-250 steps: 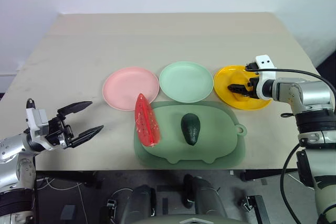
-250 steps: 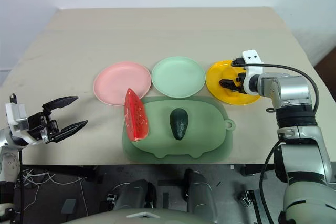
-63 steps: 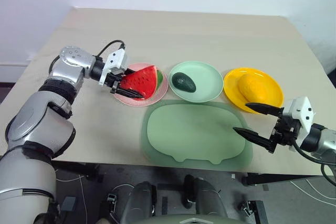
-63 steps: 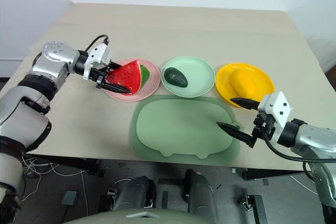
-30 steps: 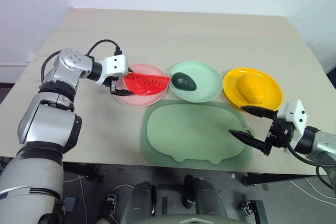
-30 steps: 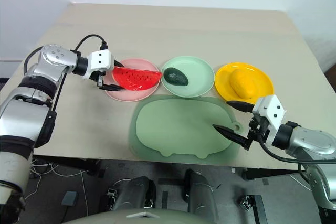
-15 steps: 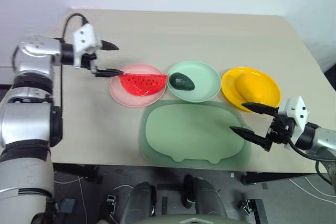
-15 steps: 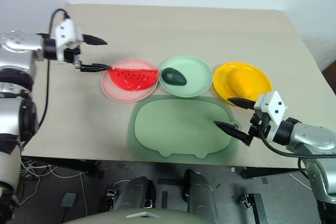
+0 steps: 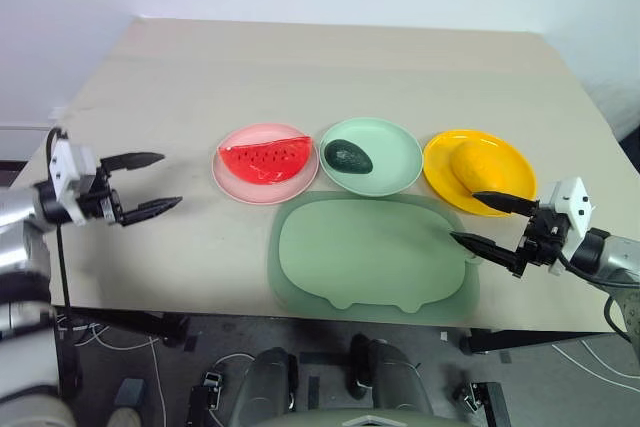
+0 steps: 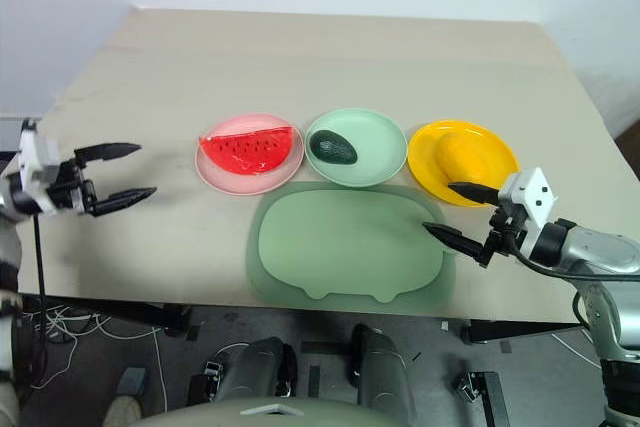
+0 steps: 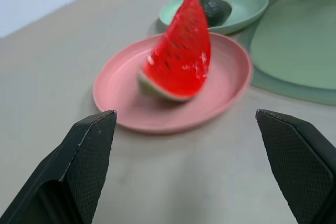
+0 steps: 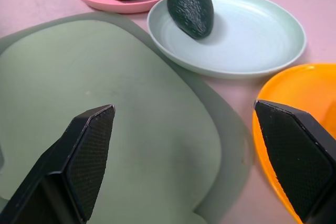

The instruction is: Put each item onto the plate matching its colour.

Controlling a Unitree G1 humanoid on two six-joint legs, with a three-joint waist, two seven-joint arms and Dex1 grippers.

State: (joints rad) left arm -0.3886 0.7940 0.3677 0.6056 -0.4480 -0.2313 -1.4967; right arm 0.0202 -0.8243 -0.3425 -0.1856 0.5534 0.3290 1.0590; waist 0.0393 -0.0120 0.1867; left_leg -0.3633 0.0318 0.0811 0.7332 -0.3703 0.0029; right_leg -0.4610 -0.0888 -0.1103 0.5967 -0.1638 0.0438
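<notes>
The red watermelon wedge (image 9: 265,157) lies on the pale pink plate (image 9: 232,179). On the mint green plate (image 9: 395,162) rests the dark green avocado (image 9: 349,156). The yellow oval fruit (image 9: 476,164) sits on the yellow-orange plate (image 9: 515,182). My left gripper (image 9: 147,183) hovers open and empty over the table's left side, well apart from the pink plate. At the right, my right gripper (image 9: 488,220) is open and empty, just off the right end of the green mat (image 9: 370,252) and in front of the yellow-orange plate.
The big dull-green mat with a wavy outline lies bare in front of the three plates, near the table's front edge (image 9: 300,312). The beige table's far half (image 9: 340,67) holds nothing.
My left gripper has drawn back from beside the pink plate to the table's left front, still open. The watermelon wedge has moved from the green mat onto the pink plate. The right gripper has risen and drawn back from the yellow-orange plate.
</notes>
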